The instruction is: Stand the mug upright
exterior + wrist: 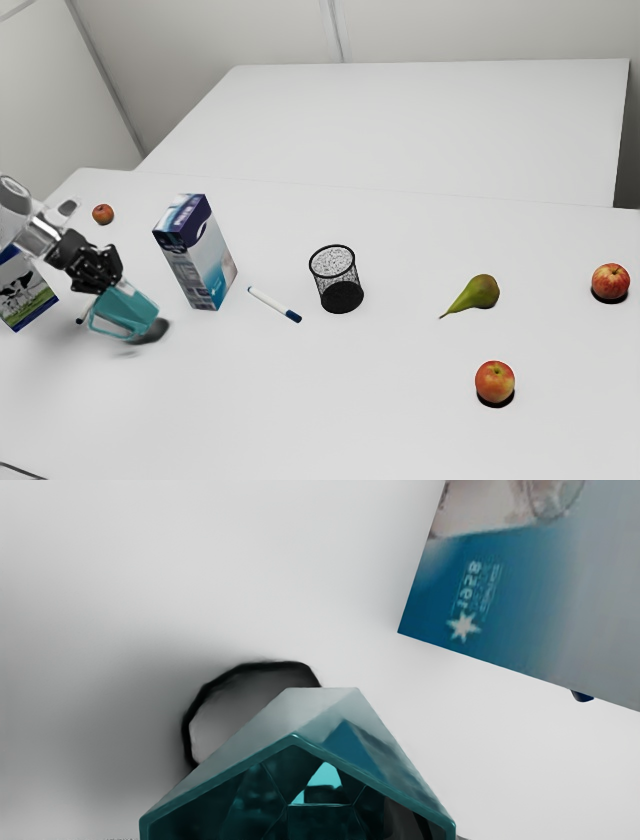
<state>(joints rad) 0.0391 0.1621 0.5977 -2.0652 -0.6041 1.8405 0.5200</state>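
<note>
The teal mug [126,308] is tilted in the exterior view, its mouth up toward my gripper [106,284] and its base down toward the exterior view's right, over a dark shadow. Its handle is on the lower left side. In the wrist view the angular mouth of the mug [294,739] faces the camera. A dark finger of my gripper [436,831] reaches inside the wall, and a sliver of grey shows just outside it. My gripper is shut on the mug's wall.
A tall blue-white carton [200,255] stands near the mug, with another carton [24,292] at the far left. Farther off are a marker [272,303], mesh cup [337,280], pear [478,293] and apples [495,381]. A small apple [103,214] lies behind the arm.
</note>
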